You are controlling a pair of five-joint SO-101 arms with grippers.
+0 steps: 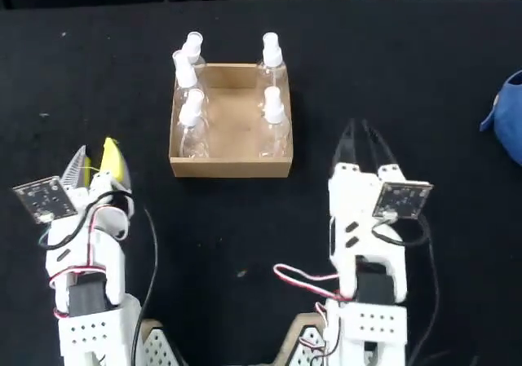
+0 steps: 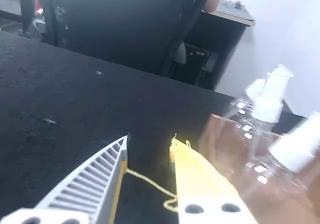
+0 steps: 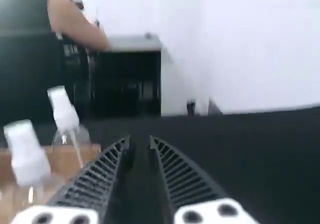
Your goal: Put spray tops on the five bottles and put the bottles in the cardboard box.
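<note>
- Cardboard box (image 1: 231,169) sits mid-table (image 1: 408,72), ahead of both arms & between them
- Five bottles counted, each w/ a white spray top on: three down the box's left side, two down its right
- Right pair, near bottle (image 1: 274,125) & far bottle (image 1: 272,71), stand upright inside the walls; capping looks done, no loose tops or bare necks to be seen
- Far-left bottle (image 1: 193,46): its top shows past the box's back edge; prob. just an upright bottle in the back corner, but from this angle I can't rule out it stands just outside
- Left gripper (image 1: 95,147): grey & yellow fingers spread apart, nothing between them, hanging near the box's front-left corner, not touching it
- Right gripper (image 1: 357,125): fingers close w/ only a narrow gap, pinching nothing, just off the box's front-right corner
- Judgement: task at or v. near its end; what's left, if anything, is checking that back-corner bottle is properly in
</note>
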